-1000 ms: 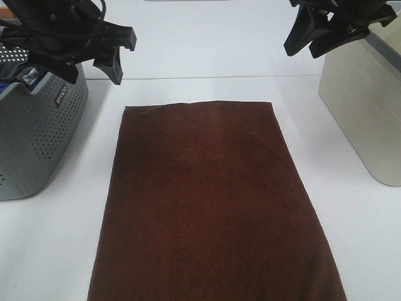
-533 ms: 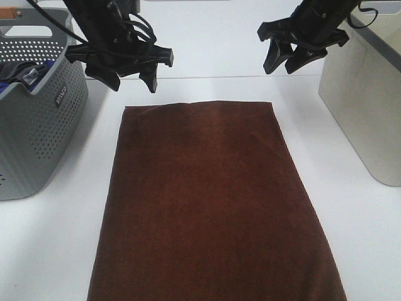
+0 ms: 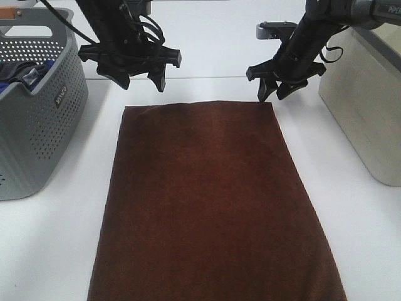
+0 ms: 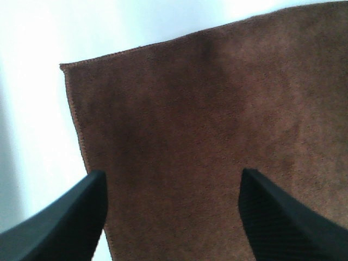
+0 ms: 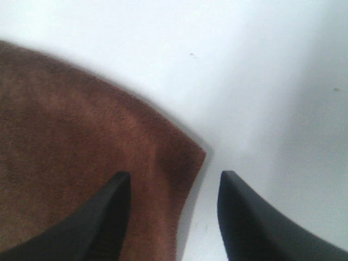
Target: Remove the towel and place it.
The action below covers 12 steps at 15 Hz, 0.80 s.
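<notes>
white table (image 3: 56, 244) carries the towel (image 3: 213, 200), spread flat beside the grey basket (image 3: 37, 125); left gripper (image 3: 141, 83) and right gripper (image 3: 272, 96) hover over its far corners, jaws apart, empty. likely poised to pinch both corners.

basket (image 3: 37, 125) left of towel (image 3: 207, 200), bin (image 3: 366, 119) right, bare table (image 3: 81, 219) gaps between

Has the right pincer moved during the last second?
Yes. The right pincer came down and leftward, away from the beige bin, to the towel corner.
</notes>
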Each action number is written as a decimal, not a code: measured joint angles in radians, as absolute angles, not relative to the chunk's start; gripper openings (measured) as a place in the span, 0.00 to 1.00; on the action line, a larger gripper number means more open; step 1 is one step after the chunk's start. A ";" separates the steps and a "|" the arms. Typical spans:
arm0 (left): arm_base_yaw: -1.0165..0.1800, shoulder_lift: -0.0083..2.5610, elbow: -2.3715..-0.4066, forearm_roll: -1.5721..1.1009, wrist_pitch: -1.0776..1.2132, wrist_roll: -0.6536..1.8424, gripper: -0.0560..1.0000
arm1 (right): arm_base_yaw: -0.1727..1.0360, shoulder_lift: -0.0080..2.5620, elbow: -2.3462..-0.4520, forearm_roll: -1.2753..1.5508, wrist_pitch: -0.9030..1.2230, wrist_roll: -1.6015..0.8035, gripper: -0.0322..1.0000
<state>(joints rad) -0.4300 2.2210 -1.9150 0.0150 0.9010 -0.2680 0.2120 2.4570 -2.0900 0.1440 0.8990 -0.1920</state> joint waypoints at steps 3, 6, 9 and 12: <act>-0.430 2.221 -1.915 0.015 0.903 -0.263 0.67 | 0.212 2.502 -2.104 0.082 0.874 -0.178 0.50; -0.430 2.221 -1.915 0.015 0.904 -0.254 0.67 | 0.212 2.523 -2.106 0.090 0.830 -0.165 0.50; -0.430 2.221 -1.915 0.015 0.906 -0.251 0.67 | 0.212 2.545 -2.108 0.080 0.820 -0.165 0.46; -0.430 2.221 -1.915 0.015 0.906 -0.250 0.67 | 0.212 2.546 -2.109 0.077 0.822 -0.165 0.26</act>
<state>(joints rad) -0.4300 2.2210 -1.9150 0.0150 0.9060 -0.2500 0.2120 2.5460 -2.1090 0.0770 0.8220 -0.1650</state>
